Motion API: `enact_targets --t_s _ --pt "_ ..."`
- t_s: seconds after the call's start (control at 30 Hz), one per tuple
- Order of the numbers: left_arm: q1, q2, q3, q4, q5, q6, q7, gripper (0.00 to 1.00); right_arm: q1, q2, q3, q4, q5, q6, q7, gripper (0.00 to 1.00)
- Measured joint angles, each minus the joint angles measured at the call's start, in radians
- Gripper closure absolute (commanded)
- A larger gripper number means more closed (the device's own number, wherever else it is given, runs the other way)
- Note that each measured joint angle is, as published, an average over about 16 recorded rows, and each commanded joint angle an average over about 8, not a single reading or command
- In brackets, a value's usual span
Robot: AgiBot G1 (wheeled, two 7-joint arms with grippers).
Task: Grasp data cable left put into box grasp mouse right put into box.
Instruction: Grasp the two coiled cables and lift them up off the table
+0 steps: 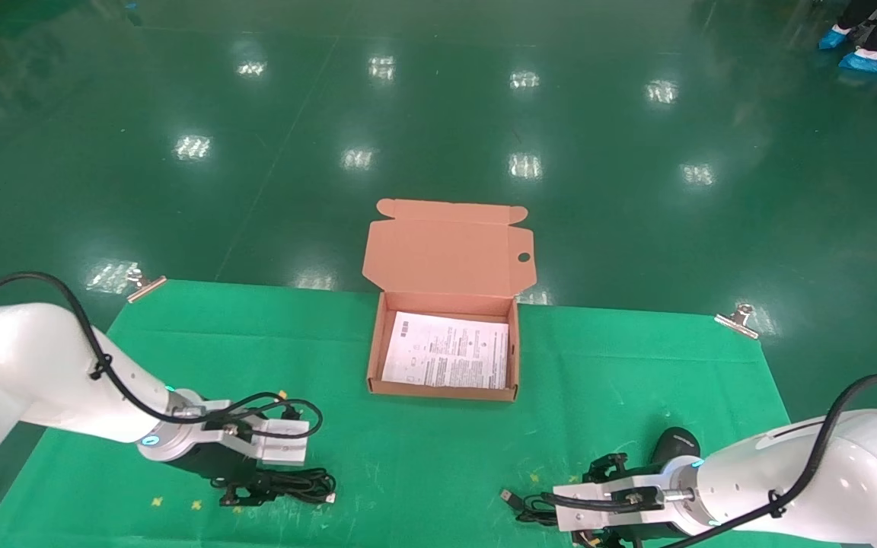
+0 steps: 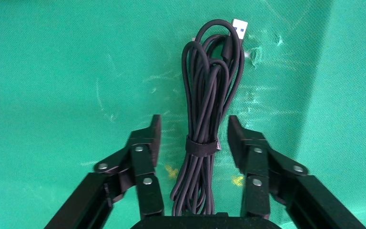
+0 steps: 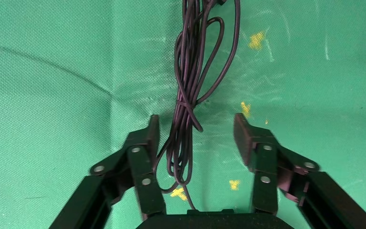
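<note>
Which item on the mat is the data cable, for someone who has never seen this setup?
Start at the open cardboard box at the far middle of the green mat, then look to the mat's near left corner. The data cable lies there between the open left pincer's fingers. Unlike the cord by the mouse on the right, it is a strapped bundle with no device.

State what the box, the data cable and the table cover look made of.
Box: matte brown cardboard, by its folded tabs. Data cable: black, probably rubbery plastic sheath, bending smoothly, with a metal plug. Table cover: green cloth, likely felt, with a dimpled, creased surface.
</note>
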Motion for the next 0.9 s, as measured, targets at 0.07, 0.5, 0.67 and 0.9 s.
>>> enact_targets --t_s 0.07,0.5,0.67,0.9 --pt "0.0 0.0 0.0 -0.001 0.0 0.0 0.0 1.0 0.0 0.0 0.0 0.001 0.0 -0.001 0.0 1.0" --pt "-0.001 -0.001 0.0 -0.004 0.001 0.002 -0.002 1.0 0.001 0.001 -0.001 0.003 -0.001 -0.002 0.001 1.0" --pt "-0.001 -0.002 0.0 -0.004 0.001 0.002 -0.002 1.0 0.002 0.009 0.002 0.008 0.003 -0.006 0.006 1.0" --pt "-0.014 -0.037 -0.004 -0.038 -0.002 0.023 0.004 1.0 0.014 0.08 0.029 0.092 0.027 -0.035 0.059 1.0"
